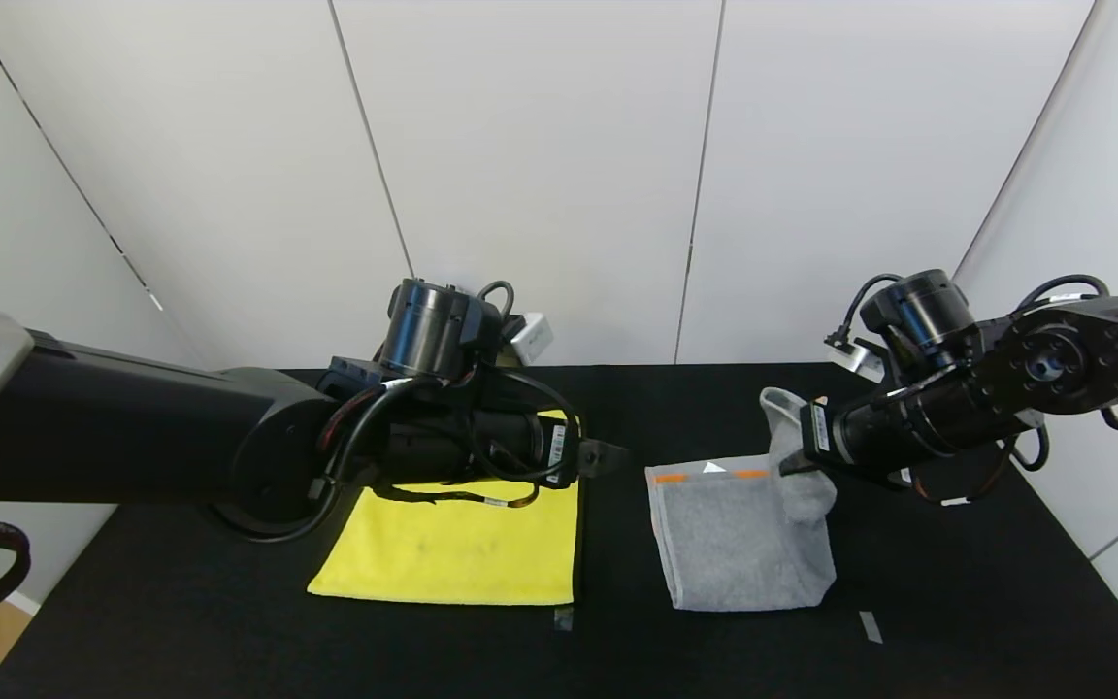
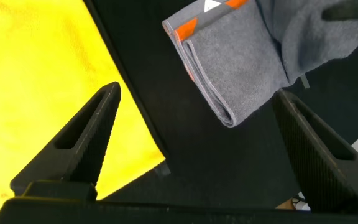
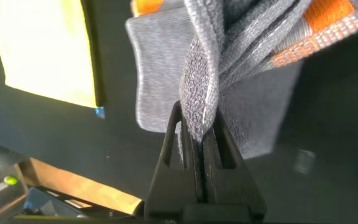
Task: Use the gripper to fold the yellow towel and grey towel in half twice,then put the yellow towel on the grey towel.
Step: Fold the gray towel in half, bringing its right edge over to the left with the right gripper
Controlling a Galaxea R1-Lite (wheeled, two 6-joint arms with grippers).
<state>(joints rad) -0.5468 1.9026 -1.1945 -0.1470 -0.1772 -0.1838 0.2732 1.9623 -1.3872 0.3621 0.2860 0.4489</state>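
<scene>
The yellow towel (image 1: 462,544) lies flat on the black table, left of centre, partly under my left arm. The grey towel (image 1: 734,544) lies folded to its right, orange marks along its far edge. One corner of it is lifted at the far right side. My right gripper (image 1: 794,466) is shut on that raised corner; in the right wrist view the grey towel (image 3: 160,68) is pinched between the gripper's (image 3: 197,121) closed fingers. My left gripper (image 1: 608,454) hovers open over the gap between the towels. Its wrist view shows the gripper (image 2: 197,93) empty, with the yellow towel (image 2: 36,68) on one side and the grey towel (image 2: 229,56) on the other.
Two small tape marks (image 1: 564,618) (image 1: 870,626) sit on the black table (image 1: 229,621) near the towels' front edges. White wall panels stand close behind the table. The table's left front corner drops off beside a wooden floor.
</scene>
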